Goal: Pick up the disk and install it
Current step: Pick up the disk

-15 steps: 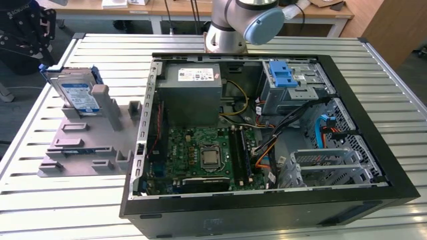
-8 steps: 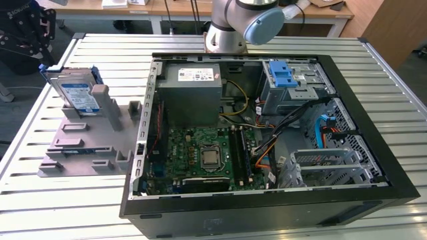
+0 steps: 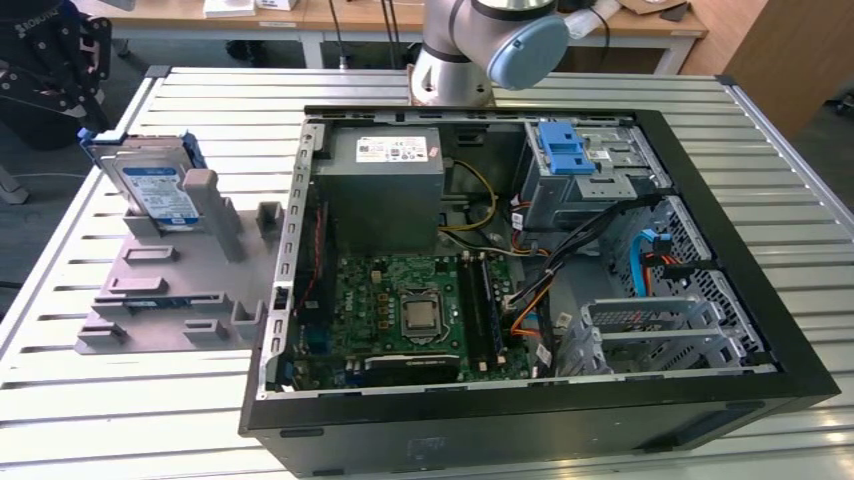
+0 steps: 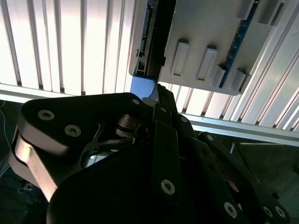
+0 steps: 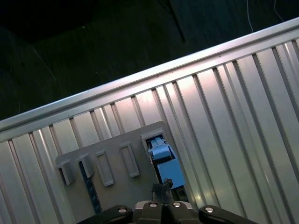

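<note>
The disk (image 3: 150, 185), a silver drive with a white-and-blue label and a blue frame, stands upright in a slot of the grey fixture (image 3: 174, 290) on the exterior view's left. My gripper (image 3: 60, 75) hangs above and beyond it, at the table's far left corner. In the second wrist view the gripper's tips are right at the blue end of the disk's frame. In the first wrist view the disk's blue top (image 5: 166, 165) lies just past the gripper (image 5: 162, 189). The fingers look shut with nothing between them.
An open computer case (image 3: 534, 400) lies in the middle of the slatted metal table (image 3: 160, 420). Inside it are the motherboard (image 3: 414, 310), a grey power supply (image 3: 387, 165) and a drive bay with a blue latch (image 3: 577, 150). The arm's base (image 3: 454, 60) stands behind the case.
</note>
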`<action>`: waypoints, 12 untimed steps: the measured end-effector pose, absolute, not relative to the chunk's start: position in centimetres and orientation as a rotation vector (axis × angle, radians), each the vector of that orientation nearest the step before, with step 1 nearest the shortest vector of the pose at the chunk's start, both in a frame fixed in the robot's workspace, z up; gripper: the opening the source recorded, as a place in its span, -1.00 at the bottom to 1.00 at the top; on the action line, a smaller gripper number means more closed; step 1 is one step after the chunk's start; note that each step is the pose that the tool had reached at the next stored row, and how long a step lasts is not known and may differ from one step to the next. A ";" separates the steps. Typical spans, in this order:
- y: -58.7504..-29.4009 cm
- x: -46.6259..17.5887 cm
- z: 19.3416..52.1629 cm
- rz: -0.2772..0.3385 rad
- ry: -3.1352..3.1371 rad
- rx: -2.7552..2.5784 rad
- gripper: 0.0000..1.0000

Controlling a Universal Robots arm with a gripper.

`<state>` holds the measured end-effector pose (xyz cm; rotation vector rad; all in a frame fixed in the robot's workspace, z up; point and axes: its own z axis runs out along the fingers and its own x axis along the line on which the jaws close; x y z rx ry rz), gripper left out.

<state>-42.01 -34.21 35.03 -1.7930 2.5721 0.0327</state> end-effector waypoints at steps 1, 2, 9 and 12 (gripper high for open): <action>-34.2 -42.0 35.0 0.033 2.572 -1.794 -0.79; -34.2 -42.0 35.0 0.033 2.571 -1.794 -0.79; -34.2 -42.0 35.0 0.032 2.567 -1.800 -0.79; -34.2 -42.0 35.0 0.032 2.567 -1.800 -0.79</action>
